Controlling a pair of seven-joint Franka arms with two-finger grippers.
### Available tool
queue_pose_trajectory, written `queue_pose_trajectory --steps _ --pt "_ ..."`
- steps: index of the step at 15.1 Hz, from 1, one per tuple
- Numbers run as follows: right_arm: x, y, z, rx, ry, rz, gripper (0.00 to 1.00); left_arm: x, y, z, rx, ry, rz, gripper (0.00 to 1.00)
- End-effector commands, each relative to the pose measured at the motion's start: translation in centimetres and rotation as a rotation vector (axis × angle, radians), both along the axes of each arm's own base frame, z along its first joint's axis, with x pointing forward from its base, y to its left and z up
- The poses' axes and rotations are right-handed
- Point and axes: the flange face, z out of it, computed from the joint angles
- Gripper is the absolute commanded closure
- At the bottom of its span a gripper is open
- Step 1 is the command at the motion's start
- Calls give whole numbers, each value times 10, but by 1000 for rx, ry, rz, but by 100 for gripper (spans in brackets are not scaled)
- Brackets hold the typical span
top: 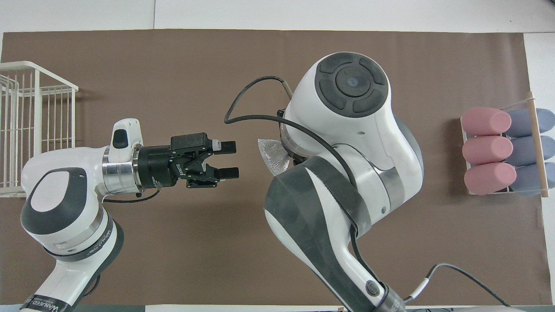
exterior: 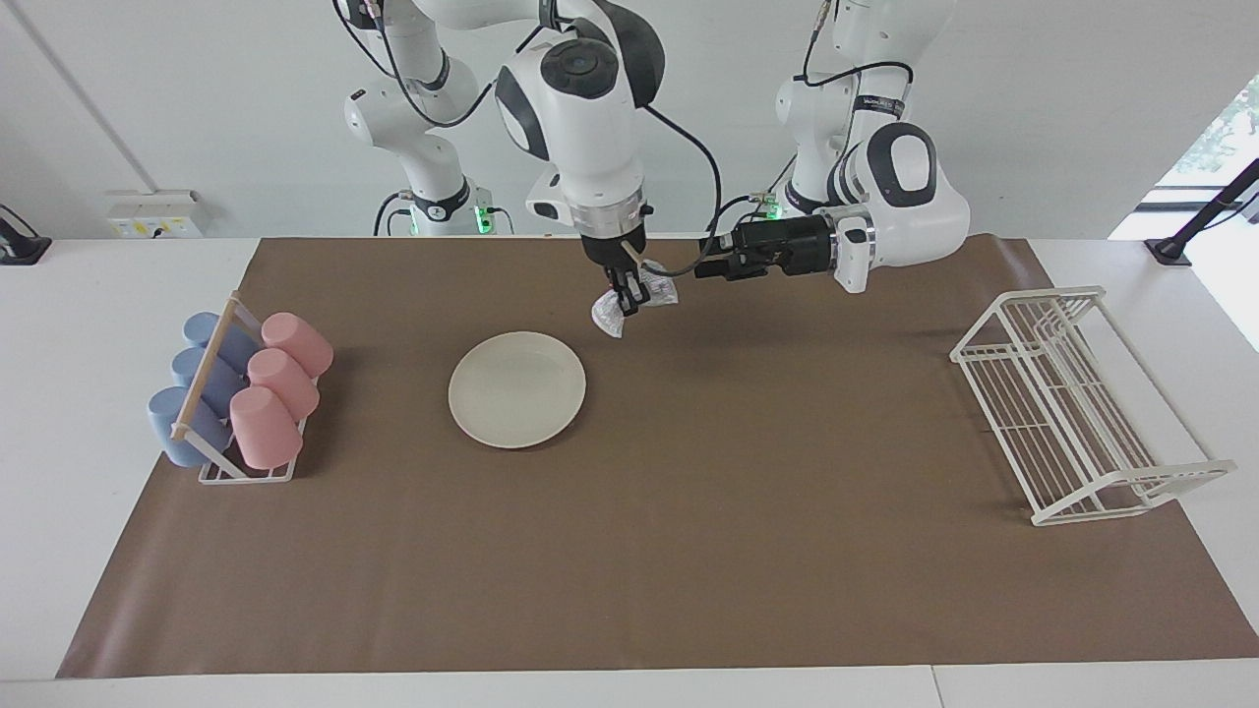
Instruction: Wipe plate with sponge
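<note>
The cream-white plate (exterior: pixel 516 388) lies flat on the brown mat (exterior: pixel 689 551), mid-table; in the overhead view the right arm hides it. My right gripper (exterior: pixel 625 292) points down and is shut on the silvery sponge (exterior: pixel 608 317), holding it above the mat just off the plate's rim, on the side nearer my left gripper. The sponge also shows in the overhead view (top: pixel 273 157), sticking out from under the right wrist. My left gripper (exterior: pixel 704 268) (top: pixel 229 160) lies horizontal, open and empty, its fingertips pointing at the sponge and a short way from it.
A rack with pink and blue cups (exterior: pixel 236 398) (top: pixel 505 149) stands at the right arm's end of the mat. A white wire dish rack (exterior: pixel 1072 403) (top: pixel 34 125) stands at the left arm's end.
</note>
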Motion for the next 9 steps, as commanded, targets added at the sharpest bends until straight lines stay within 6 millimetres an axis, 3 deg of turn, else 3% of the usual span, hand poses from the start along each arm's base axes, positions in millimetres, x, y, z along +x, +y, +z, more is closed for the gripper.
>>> queue_pose_trajectory --steps 1,2,4,9 --pt "-27 -55 -52 0 -34 39 100 6 28 12 94 4 16 0" --pt "-30 -72 -76 3 -54 59 100 11 38 16 149 -2 7 0" --pt "-34 -87 -113 0 -74 65 100 20 58 28 270 -12 -8 0" --pt "-46 -110 -168 -3 -109 19 100 39 98 78 597 -42 -27 0"
